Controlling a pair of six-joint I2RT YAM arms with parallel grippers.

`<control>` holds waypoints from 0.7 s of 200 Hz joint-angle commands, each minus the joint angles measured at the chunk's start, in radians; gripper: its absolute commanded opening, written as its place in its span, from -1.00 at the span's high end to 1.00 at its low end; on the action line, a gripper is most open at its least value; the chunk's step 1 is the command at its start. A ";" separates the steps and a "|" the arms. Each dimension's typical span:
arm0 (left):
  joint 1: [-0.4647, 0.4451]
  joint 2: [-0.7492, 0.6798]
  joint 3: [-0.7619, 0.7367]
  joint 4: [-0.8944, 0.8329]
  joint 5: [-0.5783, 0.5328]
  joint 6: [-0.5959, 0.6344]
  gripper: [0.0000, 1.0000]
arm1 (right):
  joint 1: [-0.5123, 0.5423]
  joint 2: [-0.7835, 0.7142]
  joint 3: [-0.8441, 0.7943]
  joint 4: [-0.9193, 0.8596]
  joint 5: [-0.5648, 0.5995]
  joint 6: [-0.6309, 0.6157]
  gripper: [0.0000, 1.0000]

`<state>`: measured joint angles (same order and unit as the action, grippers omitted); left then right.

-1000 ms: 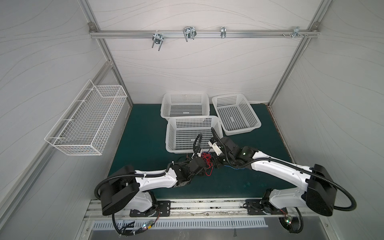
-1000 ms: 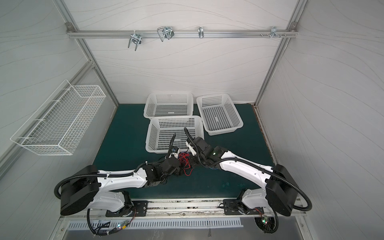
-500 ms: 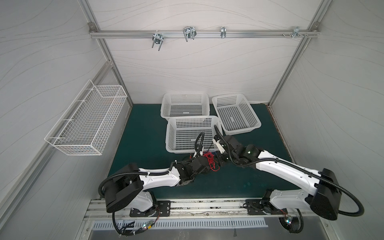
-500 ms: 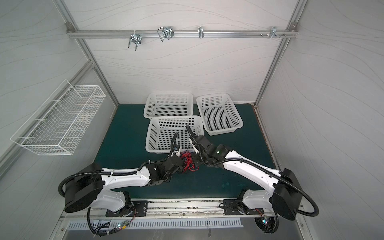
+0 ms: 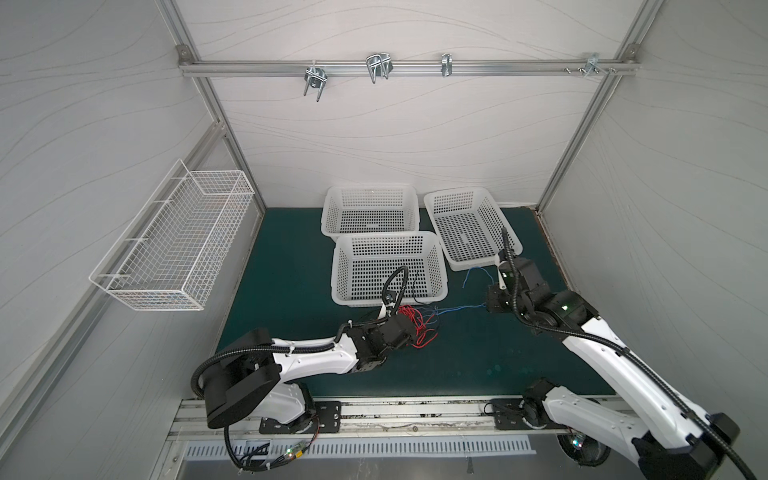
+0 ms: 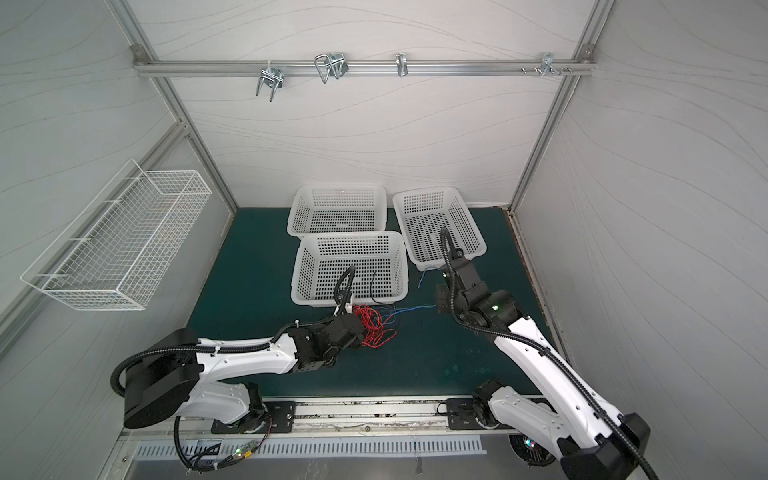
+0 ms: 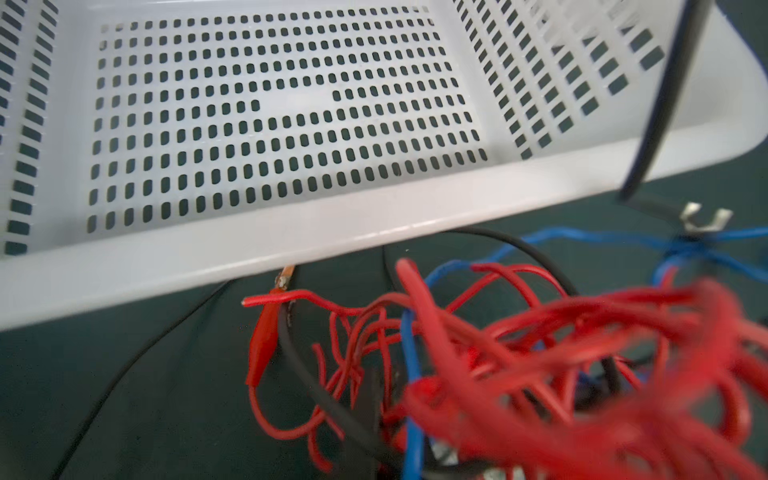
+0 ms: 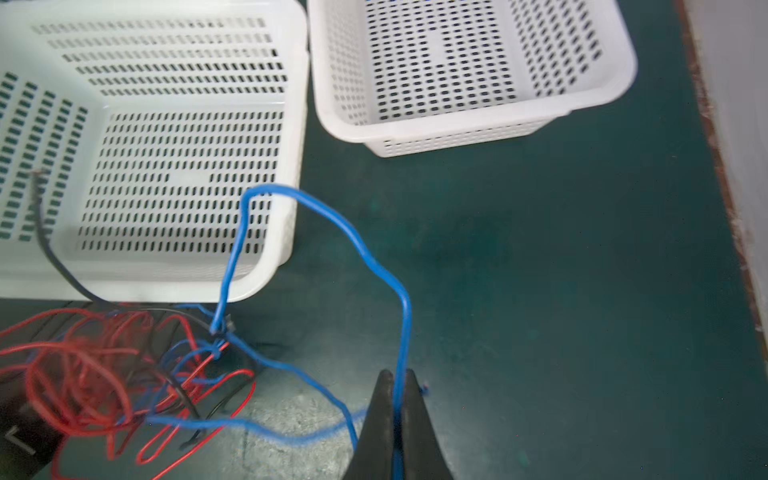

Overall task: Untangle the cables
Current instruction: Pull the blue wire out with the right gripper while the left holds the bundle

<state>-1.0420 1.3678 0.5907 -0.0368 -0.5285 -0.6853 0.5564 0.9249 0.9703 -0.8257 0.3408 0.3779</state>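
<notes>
One green mat (image 5: 291, 270) covers the floor, walled on three sides, with bare room on its left and along the front edge. Two arms reach in. One wire basket (image 5: 174, 245) hangs on the left wall. Three white baskets (image 5: 371, 208) sit at the back. The cables (image 5: 422, 332), mostly red with a few blue and black, lie knotted just before the front basket (image 5: 390, 300). The left gripper (image 5: 409, 330) is closed, its tips buried in the knot. The right gripper (image 8: 395, 376) pinches one blue cable (image 8: 365, 257).
</notes>
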 commanded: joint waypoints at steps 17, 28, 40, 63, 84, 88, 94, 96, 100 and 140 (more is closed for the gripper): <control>0.020 0.008 0.002 -0.182 -0.098 -0.051 1.00 | -0.138 -0.084 0.027 -0.105 0.142 -0.004 1.00; 0.025 0.008 -0.003 -0.192 -0.102 -0.059 1.00 | -0.164 -0.087 0.035 -0.111 0.146 -0.016 1.00; 0.029 0.006 -0.007 -0.204 -0.107 -0.073 1.00 | -0.184 -0.084 0.049 -0.125 0.163 -0.026 1.00; 0.036 -0.002 -0.015 -0.229 -0.120 -0.099 1.00 | -0.206 -0.066 0.082 -0.153 0.205 -0.048 1.00; 0.043 -0.015 -0.023 -0.262 -0.140 -0.120 1.00 | -0.226 -0.042 0.113 -0.172 0.240 -0.067 1.00; 0.044 -0.018 -0.024 -0.271 -0.145 -0.126 1.00 | -0.230 -0.040 0.119 -0.175 0.246 -0.070 1.00; 0.047 -0.022 -0.025 -0.288 -0.153 -0.137 1.00 | -0.237 -0.037 0.127 -0.177 0.248 -0.077 1.00; 0.048 -0.023 -0.025 -0.292 -0.155 -0.140 1.00 | -0.239 -0.035 0.128 -0.177 0.248 -0.080 1.00; 0.051 -0.026 -0.027 -0.303 -0.159 -0.146 1.00 | -0.245 -0.032 0.133 -0.178 0.250 -0.084 1.00; 0.075 -0.072 -0.046 -0.368 -0.181 -0.188 1.00 | -0.294 -0.030 0.173 -0.179 0.245 -0.128 1.00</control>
<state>-0.9943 1.3277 0.5674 -0.2295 -0.6079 -0.8169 0.2985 0.8997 1.0996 -0.9718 0.4732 0.3008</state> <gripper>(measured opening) 0.051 0.055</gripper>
